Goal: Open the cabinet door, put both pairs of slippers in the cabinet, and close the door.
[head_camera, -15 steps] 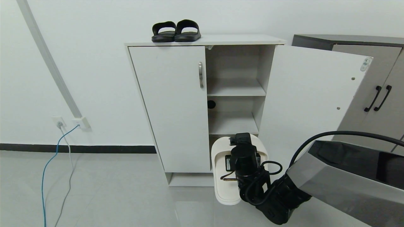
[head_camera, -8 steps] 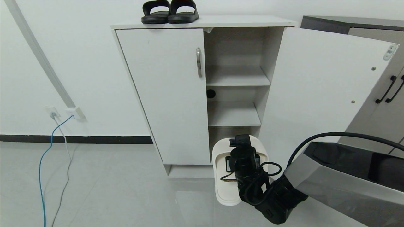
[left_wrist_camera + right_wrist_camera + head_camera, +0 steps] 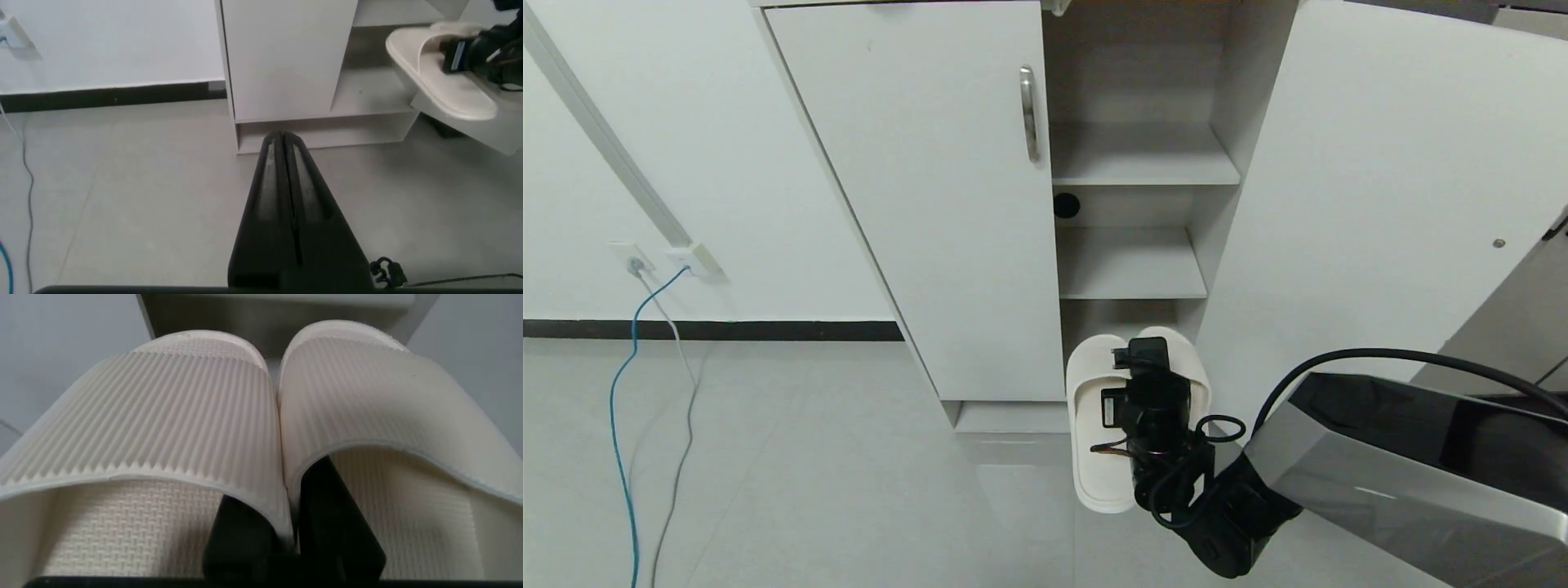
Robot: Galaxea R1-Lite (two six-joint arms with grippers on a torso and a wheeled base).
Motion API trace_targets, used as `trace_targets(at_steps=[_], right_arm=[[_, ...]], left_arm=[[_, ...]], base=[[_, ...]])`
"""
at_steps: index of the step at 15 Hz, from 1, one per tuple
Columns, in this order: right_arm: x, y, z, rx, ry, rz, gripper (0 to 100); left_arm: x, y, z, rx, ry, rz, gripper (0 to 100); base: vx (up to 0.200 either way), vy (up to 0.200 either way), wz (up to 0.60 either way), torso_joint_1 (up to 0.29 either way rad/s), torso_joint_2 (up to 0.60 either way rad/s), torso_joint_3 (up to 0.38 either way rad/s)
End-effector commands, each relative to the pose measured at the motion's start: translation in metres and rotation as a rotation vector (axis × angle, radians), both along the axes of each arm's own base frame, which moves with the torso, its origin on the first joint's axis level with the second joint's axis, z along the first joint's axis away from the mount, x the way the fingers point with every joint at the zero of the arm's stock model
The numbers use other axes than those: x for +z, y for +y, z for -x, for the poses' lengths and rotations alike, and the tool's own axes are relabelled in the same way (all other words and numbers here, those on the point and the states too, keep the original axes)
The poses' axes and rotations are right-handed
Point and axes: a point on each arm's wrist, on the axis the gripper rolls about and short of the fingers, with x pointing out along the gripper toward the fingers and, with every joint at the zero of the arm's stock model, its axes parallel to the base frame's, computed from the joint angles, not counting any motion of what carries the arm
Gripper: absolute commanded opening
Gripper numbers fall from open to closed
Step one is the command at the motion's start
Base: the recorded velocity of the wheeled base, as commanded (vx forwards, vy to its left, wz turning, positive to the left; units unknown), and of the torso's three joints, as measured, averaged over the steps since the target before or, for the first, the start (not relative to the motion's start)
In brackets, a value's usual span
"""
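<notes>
Landmark: the white cabinet [image 3: 980, 412].

1. Doors. The cabinet's left door [image 3: 931, 204] is closed and carries a metal handle [image 3: 1029, 114] on its inner edge. The right door [image 3: 1380, 204] is swung wide open and exposes the right-hand compartments.

2. Interior. Two shelves are exposed: the upper shelf [image 3: 1143, 155] and the lower shelf [image 3: 1131, 265]. A round hole [image 3: 1067, 205] sits in the back panel between them. The bottom compartment [image 3: 1123, 314] lies under the lower shelf.

3. Task item. The pair of white slippers [image 3: 1094, 425] is held side by side, clear of the floor [image 3: 849, 490], directly in front of the bottom compartment. The toes point into the opening. Whether the toes have crossed the cabinet's front edge cannot be determined.

4. Right gripper [image 3: 290, 531]. It is clamped on the two adjoining inner strap edges of the white slippers, with one black finger [image 3: 245, 539] under each strap.

5. Left gripper [image 3: 283, 143]. The fingers are pressed flat together with nothing between them. The unit hangs above the floor, in front of the cabinet's base below the closed left door, well apart from it.

6. Surroundings. To the left of the cabinet, a wall outlet [image 3: 629, 260] feeds a blue cable [image 3: 617, 425] and a grey cable [image 3: 678, 457] that run down onto the floor.
</notes>
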Motion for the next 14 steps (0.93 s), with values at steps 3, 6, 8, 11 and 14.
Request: trace_targets(at_steps=[3, 6, 8, 11, 14], right_arm=[[0.0031, -0.0020, -0.0035, -0.006, -0.080, 0.029, 0], [0.0045, -0.0044, -0.0059, -0.013, -0.085, 0.026, 0], [0.0051, -0.0045, -0.0058, -0.013, -0.086, 0.027, 0], [0.0045, -0.0044, -0.0059, -0.013, -0.085, 0.028, 0], [0.0051, -0.0045, -0.0058, -0.013, -0.086, 0.027, 0]], left_arm=[[0.0000, 0.0000, -0.0001, 0.000, 0.001, 0.000, 0], [0.0000, 0.0000, -0.0001, 0.000, 0.002, 0.003, 0], [0.0000, 0.0000, -0.0001, 0.000, 0.002, 0.003, 0], [0.0000, 0.0000, -0.0001, 0.000, 0.002, 0.003, 0], [0.0000, 0.0000, -0.0001, 0.000, 0.002, 0.003, 0]], base=[[0.000, 0.000, 0.00, -0.002, 0.00, -0.159], [0.000, 0.000, 0.00, -0.001, 0.00, -0.020], [0.200, 0.000, 0.00, 0.002, 0.00, -0.002], [0.200, 0.000, 0.00, -0.001, 0.00, 0.004], [0.200, 0.000, 0.00, 0.007, 0.00, -0.001]])
